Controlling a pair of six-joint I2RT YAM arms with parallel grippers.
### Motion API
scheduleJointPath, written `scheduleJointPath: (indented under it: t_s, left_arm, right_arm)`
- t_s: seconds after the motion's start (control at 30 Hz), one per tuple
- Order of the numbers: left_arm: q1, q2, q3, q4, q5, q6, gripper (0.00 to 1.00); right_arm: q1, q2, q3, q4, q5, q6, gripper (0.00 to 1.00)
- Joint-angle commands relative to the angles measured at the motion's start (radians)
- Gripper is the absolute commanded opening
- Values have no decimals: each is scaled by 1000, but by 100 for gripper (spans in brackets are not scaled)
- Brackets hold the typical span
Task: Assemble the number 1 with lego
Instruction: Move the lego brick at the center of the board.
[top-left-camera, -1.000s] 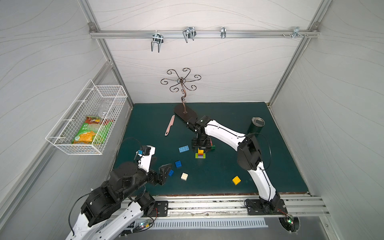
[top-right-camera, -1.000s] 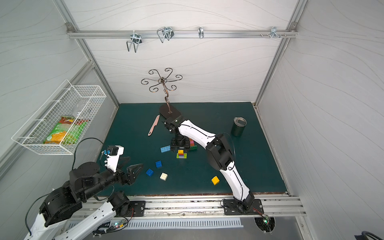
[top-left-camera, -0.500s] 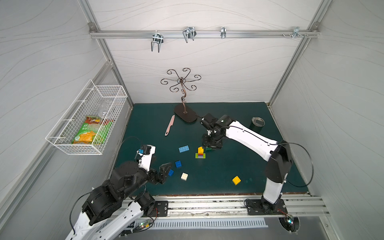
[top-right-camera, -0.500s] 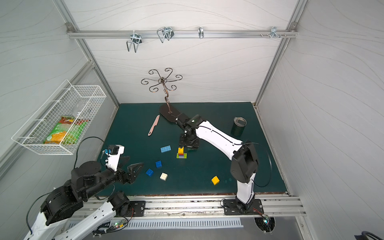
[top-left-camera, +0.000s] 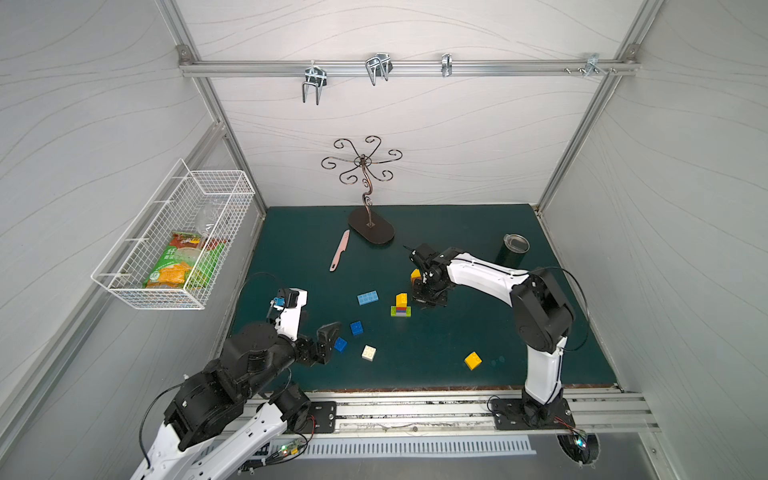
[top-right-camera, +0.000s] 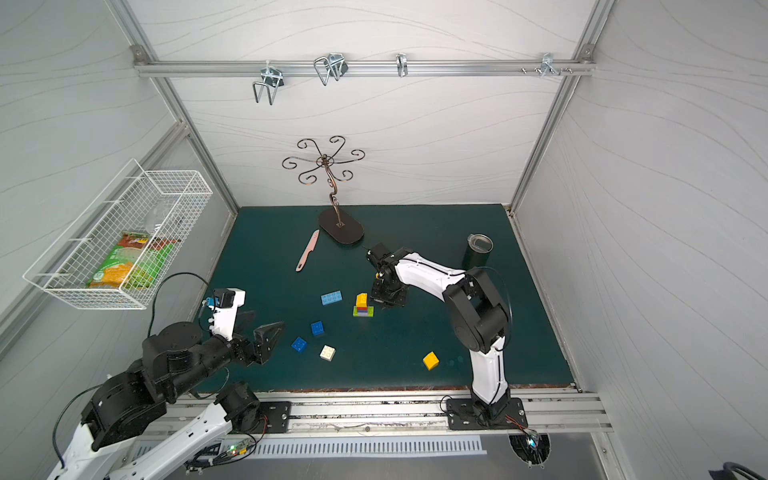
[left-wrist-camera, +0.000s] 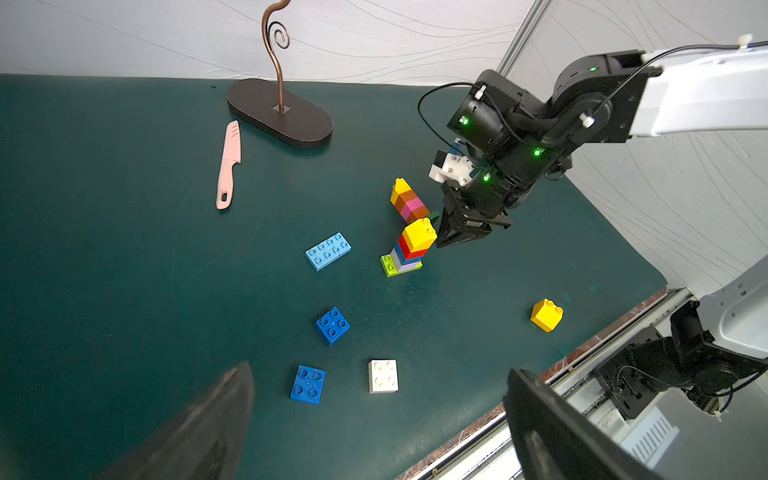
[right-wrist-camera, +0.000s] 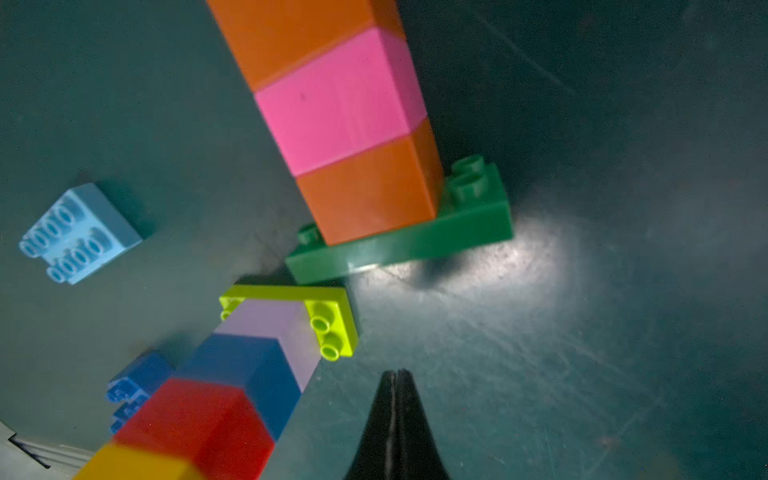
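The right end effector (right-wrist-camera: 395, 376) is pinched shut, empty, at 3 o'clock of the lime-based lego tower (top-left-camera: 401, 305) on the desk (top-left-camera: 457, 232); the left end effector (top-right-camera: 258, 323) is held wide, empty. Toppling is best avoided by slow approach.

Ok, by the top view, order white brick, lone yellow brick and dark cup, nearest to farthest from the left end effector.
1. White brick, close beside the left end effector.
2. Lone yellow brick, farther right.
3. Dark cup, back right.
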Motion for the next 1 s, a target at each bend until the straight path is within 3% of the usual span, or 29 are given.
scheduleJointPath:
  t_s: [0.0, 0.63, 0.8, 0.97]
  left_arm:
    - [-4, 9, 10, 17, -21, -8, 99]
    - [-5, 45, 12, 20, -11, -2, 99]
    - [-5, 52, 12, 20, -11, -2, 99]
    - [-5, 58, 12, 20, -9, -2, 99]
  right_arm:
    - [-16, 35, 26, 57, 14, 19, 4]
    - [-98, 170, 117, 143, -6, 61, 4]
    - [-88, 121, 89, 187, -61, -31, 16]
    - [-56, -124, -136, 341, -49, -144, 41]
